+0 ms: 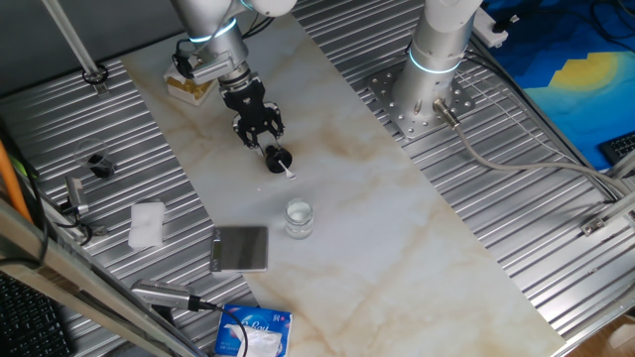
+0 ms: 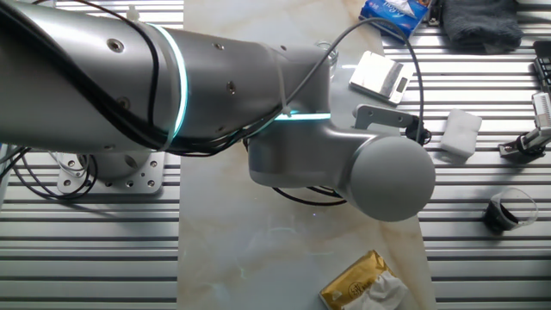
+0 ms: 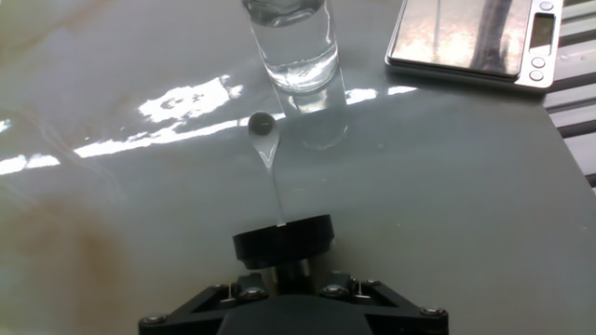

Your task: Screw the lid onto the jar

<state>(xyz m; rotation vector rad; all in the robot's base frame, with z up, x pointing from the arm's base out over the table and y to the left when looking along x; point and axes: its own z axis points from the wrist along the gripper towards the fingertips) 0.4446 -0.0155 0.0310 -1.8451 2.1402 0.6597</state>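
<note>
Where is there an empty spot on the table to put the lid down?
Bare marble lies between the lid in the gripper and the jar, and more right of the jar. It is crowded left of the jar, by the scale and white block.

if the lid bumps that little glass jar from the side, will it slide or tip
The jar looks like clear glass standing upright on the smooth, glossy marble tabletop, so a low nudge would probably slide it. It seems empty and small, likely light, so a knock near its rim might tip it. Once on its side, the round body would probably roll. The lid is apart from it now.
</note>
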